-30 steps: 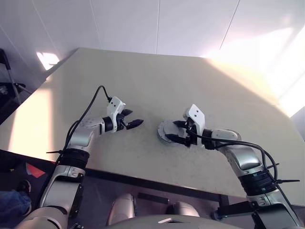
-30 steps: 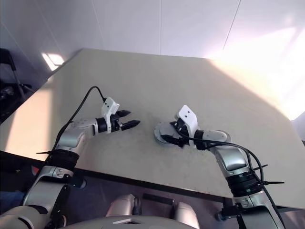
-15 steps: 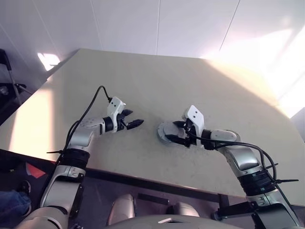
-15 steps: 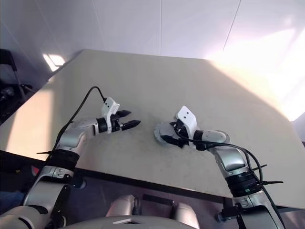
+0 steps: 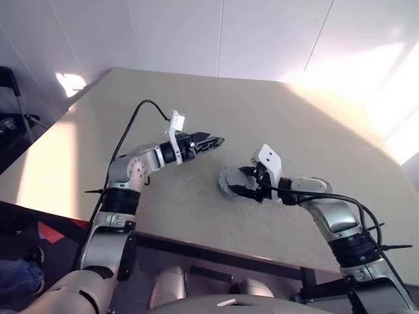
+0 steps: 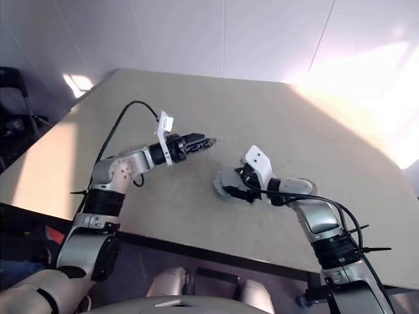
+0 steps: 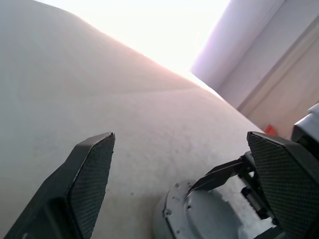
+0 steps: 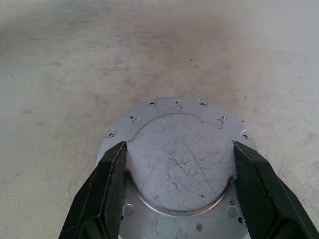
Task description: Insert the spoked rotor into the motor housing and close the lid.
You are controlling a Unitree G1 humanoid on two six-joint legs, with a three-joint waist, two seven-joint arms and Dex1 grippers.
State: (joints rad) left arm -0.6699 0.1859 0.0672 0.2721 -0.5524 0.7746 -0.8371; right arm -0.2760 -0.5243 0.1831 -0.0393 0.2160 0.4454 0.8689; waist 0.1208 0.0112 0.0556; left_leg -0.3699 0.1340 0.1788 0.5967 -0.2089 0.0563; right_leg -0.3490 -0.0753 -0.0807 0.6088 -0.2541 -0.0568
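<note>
A grey round metal drum with small rim holes and a raised centre, the motor housing, stands on the beige table (image 5: pixel 196 98). My right gripper (image 8: pixel 179 147) reaches over it from the right. Its two black fingers (image 8: pixel 107 189) press the sides of the raised centre, so it is shut on the housing. My left gripper (image 5: pixel 216 140) hangs above the table to the left of the housing (image 5: pixel 228 183), pointing toward it. It is open and holds nothing (image 7: pixel 179 137). The spoked rotor is hidden.
The table's front edge (image 5: pixel 216 252) runs just below both arms and its left corner (image 5: pixel 108 69) lies far back. White wall panels (image 5: pixel 216 33) stand behind it. Bright sunlight falls on the far right of the table (image 5: pixel 366 98). Dark furniture (image 5: pixel 10 118) stands on the floor at left.
My left gripper has risen off the table and swung right toward the housing, rolling its wrist. The right gripper and the housing have not moved.
</note>
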